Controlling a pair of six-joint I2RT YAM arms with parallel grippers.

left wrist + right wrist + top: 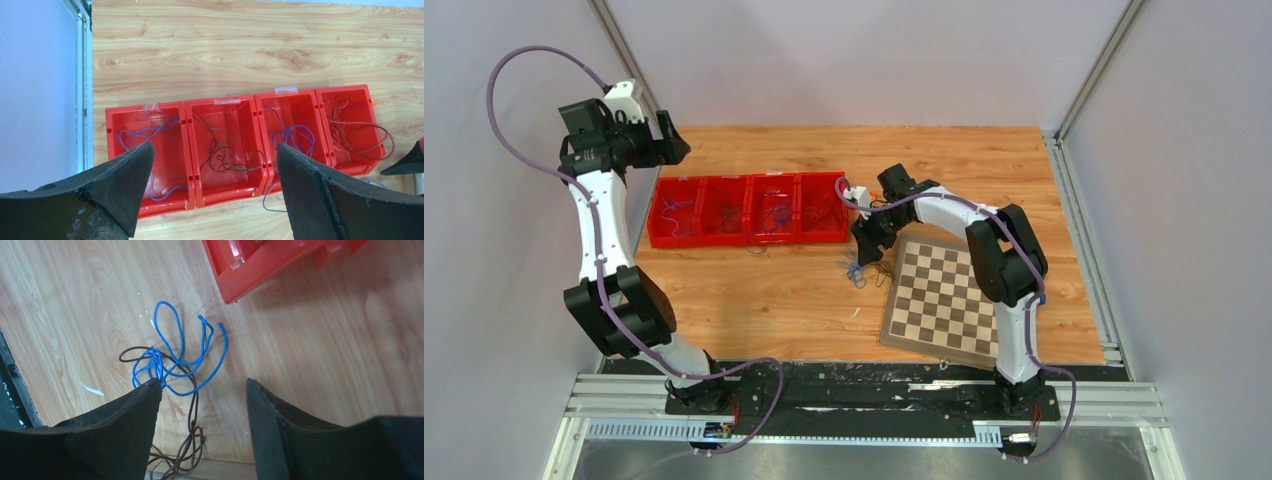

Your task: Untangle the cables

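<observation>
A tangle of a blue cable [175, 357] and a dark brown cable [192, 427] lies on the wood beside the chessboard, small in the top view [856, 270]. My right gripper [202, 385] is open just above it, its left fingertip [150, 390] at the blue knot. Four red bins [749, 209] hold sorted cables: blue [145, 132], dark brown [227, 160], blue [292, 135] trailing over the bin's front, and red [362, 132]. My left gripper [215, 150] is open and empty, raised high over the bins at the far left [659, 150].
A chessboard [944, 295] lies flat at the right, under the right arm. The corner of the rightmost red bin [260, 265] is close above the tangle. Grey walls enclose the table on the left, back and right.
</observation>
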